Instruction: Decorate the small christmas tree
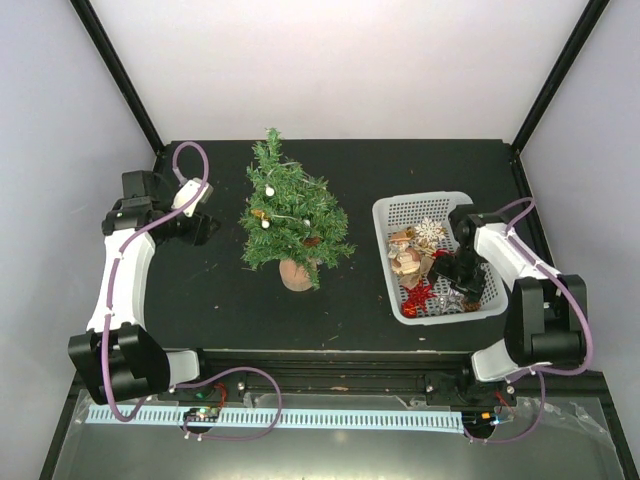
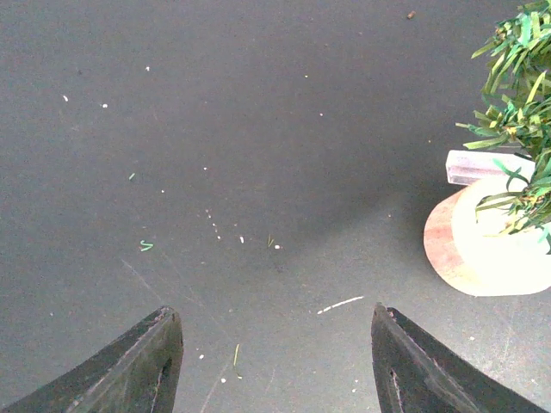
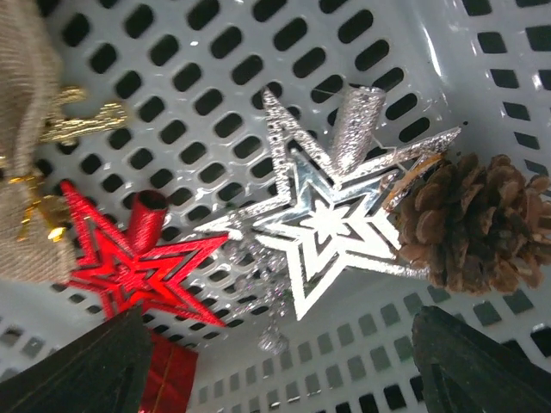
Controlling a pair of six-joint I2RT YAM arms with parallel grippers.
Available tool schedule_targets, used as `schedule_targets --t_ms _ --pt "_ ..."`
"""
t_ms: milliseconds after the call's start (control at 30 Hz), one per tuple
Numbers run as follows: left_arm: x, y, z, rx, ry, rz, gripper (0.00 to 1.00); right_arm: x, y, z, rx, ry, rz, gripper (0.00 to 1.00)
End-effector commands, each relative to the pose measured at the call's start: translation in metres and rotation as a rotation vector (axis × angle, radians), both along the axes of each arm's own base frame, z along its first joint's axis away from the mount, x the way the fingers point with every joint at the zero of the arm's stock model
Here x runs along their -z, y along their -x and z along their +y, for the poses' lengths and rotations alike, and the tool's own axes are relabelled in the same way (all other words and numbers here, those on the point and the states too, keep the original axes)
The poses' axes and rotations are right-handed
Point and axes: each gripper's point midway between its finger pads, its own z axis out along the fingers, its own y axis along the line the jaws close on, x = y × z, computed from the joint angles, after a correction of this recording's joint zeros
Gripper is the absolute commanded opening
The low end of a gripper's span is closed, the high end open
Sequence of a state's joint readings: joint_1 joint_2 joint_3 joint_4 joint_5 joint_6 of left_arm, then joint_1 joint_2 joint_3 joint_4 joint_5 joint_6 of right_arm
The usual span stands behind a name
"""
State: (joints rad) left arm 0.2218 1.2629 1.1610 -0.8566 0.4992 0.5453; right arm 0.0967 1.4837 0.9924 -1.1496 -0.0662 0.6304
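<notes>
The small christmas tree (image 1: 290,215) stands left of centre on its light-wood stump (image 1: 297,273), carrying a few white balls and small brown pieces. My left gripper (image 1: 200,225) hovers just left of the tree. In the left wrist view it (image 2: 275,361) is open over bare table, with the stump (image 2: 482,249) at the right. My right gripper (image 1: 455,272) is down inside the white mesh basket (image 1: 440,200). In the right wrist view it (image 3: 275,361) is open, holding nothing. A silver star (image 3: 331,219) lies just beyond its fingertips, beside a red star (image 3: 129,267) and a pine cone (image 3: 469,224).
The basket also holds a burlap pouch (image 3: 26,172), a gold trinket (image 3: 82,120), a red box (image 3: 168,379) and a clear bead string (image 3: 271,301). Basket wall (image 3: 344,361) is close under the right fingers. Tiny needles and specks dot the black table (image 2: 215,129).
</notes>
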Motion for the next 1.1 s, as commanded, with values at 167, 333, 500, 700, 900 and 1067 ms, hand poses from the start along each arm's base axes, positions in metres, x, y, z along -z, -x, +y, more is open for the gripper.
schedule_targets --t_ms 167,333,500,700,900,1067 --pt "-0.005 -0.002 -0.003 0.005 0.034 -0.035 0.61 0.032 0.004 -0.005 0.066 -0.02 0.037 0.78" --pt "-0.005 -0.003 -0.004 0.005 0.041 -0.034 0.61 0.045 0.008 -0.004 0.06 -0.03 0.064 0.7" --pt "-0.004 -0.005 -0.003 0.004 0.042 -0.033 0.61 0.056 0.013 -0.002 0.055 -0.042 0.081 0.69" --pt "-0.003 -0.005 -0.004 0.0 0.056 -0.026 0.61 0.057 0.007 -0.001 0.058 -0.047 0.061 0.54" --pt "-0.002 -0.005 -0.005 0.003 0.058 -0.026 0.61 0.04 -0.005 -0.005 0.055 -0.027 0.011 0.46" --pt "-0.004 -0.005 -0.006 0.006 0.061 -0.031 0.62 0.021 -0.011 -0.011 0.048 0.012 -0.035 0.45"
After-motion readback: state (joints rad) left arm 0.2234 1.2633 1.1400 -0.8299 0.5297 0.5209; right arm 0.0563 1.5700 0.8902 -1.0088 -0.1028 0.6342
